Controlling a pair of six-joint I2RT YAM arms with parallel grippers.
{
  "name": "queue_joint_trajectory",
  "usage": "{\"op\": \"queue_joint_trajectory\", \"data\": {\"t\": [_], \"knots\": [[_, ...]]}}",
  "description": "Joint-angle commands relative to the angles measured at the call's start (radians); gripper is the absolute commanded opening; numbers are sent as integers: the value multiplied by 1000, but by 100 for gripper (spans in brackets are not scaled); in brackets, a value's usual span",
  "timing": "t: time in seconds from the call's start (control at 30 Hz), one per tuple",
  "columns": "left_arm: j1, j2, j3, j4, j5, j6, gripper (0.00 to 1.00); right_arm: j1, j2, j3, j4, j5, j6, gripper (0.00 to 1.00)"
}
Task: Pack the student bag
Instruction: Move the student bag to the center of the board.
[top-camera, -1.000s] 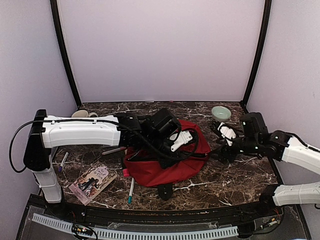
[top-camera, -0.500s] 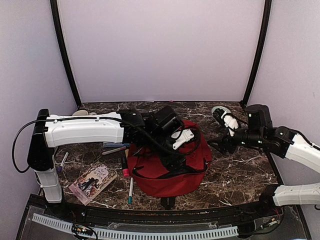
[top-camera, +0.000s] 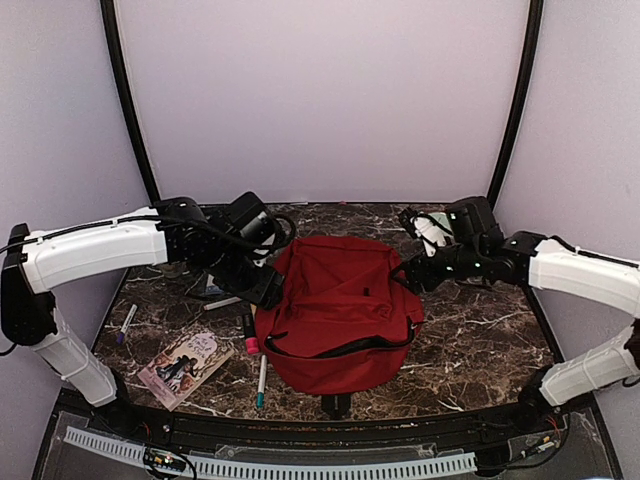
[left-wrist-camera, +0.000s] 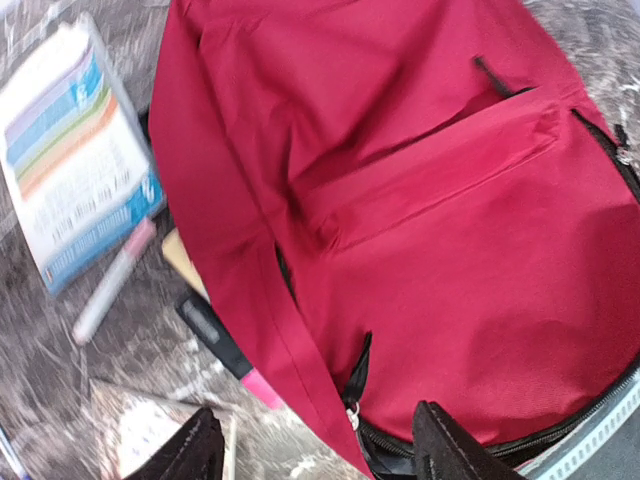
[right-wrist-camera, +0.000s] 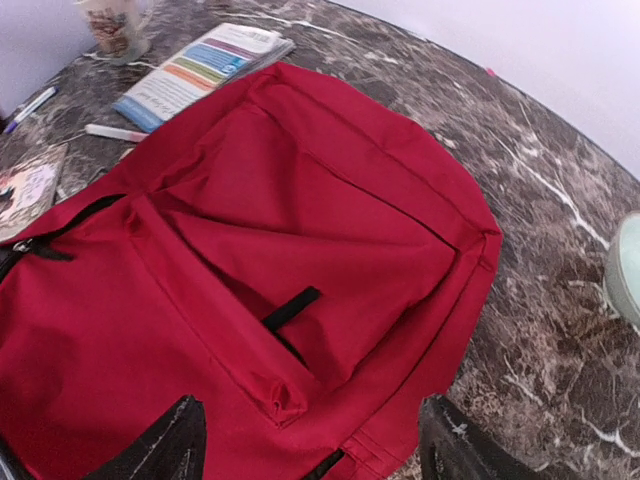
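Observation:
The student bag (top-camera: 340, 315) is a large red backpack lying flat in the middle of the marble table, front pocket up, its black main zipper partly open along the near edge. My left gripper (top-camera: 264, 286) hovers open at the bag's left edge, and its wrist view shows the bag (left-wrist-camera: 420, 220) with a black zipper pull (left-wrist-camera: 357, 372) between the spread fingers (left-wrist-camera: 193, 452). At the bag's far right corner my right gripper (top-camera: 410, 276) is open over the red fabric (right-wrist-camera: 300, 250). Neither gripper holds anything.
Left of the bag lie a colourful booklet (left-wrist-camera: 75, 190), a pale marker (left-wrist-camera: 115, 280) and a black-and-pink marker (top-camera: 248, 335). An illustrated book (top-camera: 185, 362), a teal pen (top-camera: 260, 382) and a purple pen (top-camera: 125, 320) lie front left. A mug (right-wrist-camera: 110, 25) stands far left, a green bowl (right-wrist-camera: 625, 270) back right.
My left gripper has opened, let go of the bag and drawn back to its left edge. The bag has settled flat. The right gripper moved back toward the bag's far right corner.

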Motion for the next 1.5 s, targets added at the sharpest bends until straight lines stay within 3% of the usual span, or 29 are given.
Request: {"op": "queue_joint_trajectory", "data": {"t": [0.0,0.07,0.3,0.57,0.67,0.8,0.97,1.2,1.47], "knots": [[13,2,-36,-60,13,-199,66,-4,146,139,-16,255,237,77],[21,19,-26,-56,20,-237,66,-34,236,216,-87,313,303,77],[65,63,-7,-59,44,-282,66,-151,548,448,-300,189,376,75],[71,22,-51,-53,33,-248,65,-191,681,456,-305,65,379,68],[71,8,-80,-41,27,-251,65,-196,710,435,-293,23,379,55],[72,15,-79,-36,23,-239,65,-206,717,428,-287,22,377,25],[77,49,-43,-67,2,-219,65,-257,689,427,-308,47,361,0],[81,76,37,-195,-39,-137,65,-381,557,306,-301,41,306,0],[81,55,61,-415,-55,-84,66,-439,494,177,-290,48,298,0]]}}
